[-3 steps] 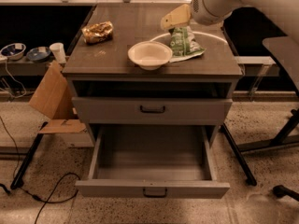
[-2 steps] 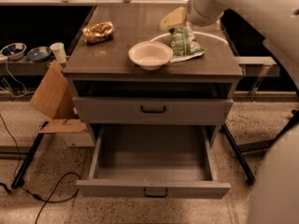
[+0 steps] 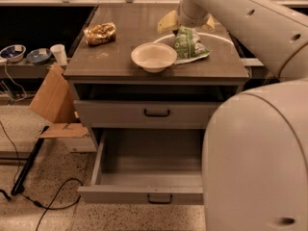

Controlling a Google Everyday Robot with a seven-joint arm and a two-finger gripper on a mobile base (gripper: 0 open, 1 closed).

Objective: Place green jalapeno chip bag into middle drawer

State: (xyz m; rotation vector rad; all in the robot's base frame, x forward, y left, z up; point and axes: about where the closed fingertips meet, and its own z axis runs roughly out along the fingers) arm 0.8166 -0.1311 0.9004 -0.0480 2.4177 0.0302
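Observation:
The green jalapeno chip bag (image 3: 189, 44) lies crumpled on the cabinet top, just right of a white bowl (image 3: 154, 57). My gripper (image 3: 186, 27) is right above the bag's far end. Its pale yellow fingers (image 3: 168, 21) are spread open on either side of the bag's top. The bag still rests on the surface. The middle drawer (image 3: 149, 195) is the lowest front. It is pulled out wide open below, and its inside is bare grey metal.
A shiny brown-gold snack bag (image 3: 100, 33) lies at the top's left rear. The drawer front above (image 3: 156, 113) is shut. My arm and body (image 3: 255, 153) fill the right side. A cardboard box (image 3: 53, 100), a cup (image 3: 59, 54) and floor cables (image 3: 53, 198) are at the left.
My arm and body now cover the right side. The gripper stays over the green bag with both fingers now showing. The bag has not been lifted.

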